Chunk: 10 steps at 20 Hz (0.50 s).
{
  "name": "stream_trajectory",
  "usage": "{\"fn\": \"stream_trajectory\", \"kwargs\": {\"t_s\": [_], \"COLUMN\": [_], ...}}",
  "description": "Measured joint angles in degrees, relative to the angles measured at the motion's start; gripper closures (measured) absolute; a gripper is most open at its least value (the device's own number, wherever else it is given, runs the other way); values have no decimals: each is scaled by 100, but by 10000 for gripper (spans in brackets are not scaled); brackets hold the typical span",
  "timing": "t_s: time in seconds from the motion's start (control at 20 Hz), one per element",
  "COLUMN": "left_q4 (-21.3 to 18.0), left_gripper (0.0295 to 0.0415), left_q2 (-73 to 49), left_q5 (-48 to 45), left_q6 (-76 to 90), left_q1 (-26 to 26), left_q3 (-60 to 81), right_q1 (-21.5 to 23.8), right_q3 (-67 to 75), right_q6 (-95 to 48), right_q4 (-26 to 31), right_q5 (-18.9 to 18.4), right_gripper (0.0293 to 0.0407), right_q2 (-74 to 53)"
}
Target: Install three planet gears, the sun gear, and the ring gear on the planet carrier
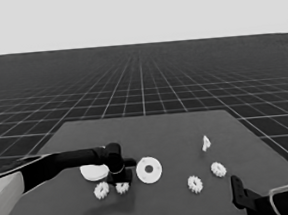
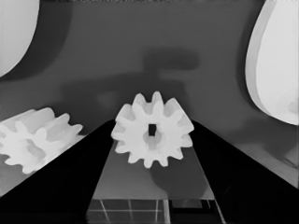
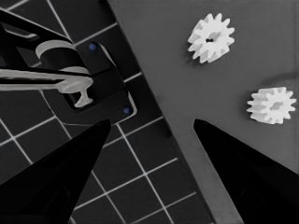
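Planet gear between left pincer's spread fingers, second gear beside, right pincer released.

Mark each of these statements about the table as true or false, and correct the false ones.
1. The left tool is down over a small gear at the table's left part. True; in the left wrist view that gear sits between its fingers, which stand open.
2. The four gears already sit on the smaller round part. False; they all lie on the table, and its hole is bare.
3. The right tool holds a gear. False; it waits open at the lower right corner, holding nothing.
4. The thin white piece lies right of the smaller round part. True.
5. The larger round part rests on the smaller one. False; it lies apart, behind the left arm.
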Motion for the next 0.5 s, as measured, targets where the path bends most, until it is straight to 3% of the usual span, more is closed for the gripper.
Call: {"fn": "stream_trajectory", "kwargs": {"t_s": [0.2,0.3,0.5], "left_q4": [0,-790,-1236], "left_gripper": [398,398,398], "left_q2": [0,-157,-179], "left_q5": [0,278,310], "left_q6": [0,-402,-514], "left_q1": [0,-791,-1260], "left_q3": [0,633,774], "right_q1": [0,0,0], "right_q3": [0,0,0], "right_q6": [0,0,0], "right_q4": [0,0,0], "right_q5": [0,0,0], "right_gripper": [315,315,315], "right_q2": [0,0,0]}}
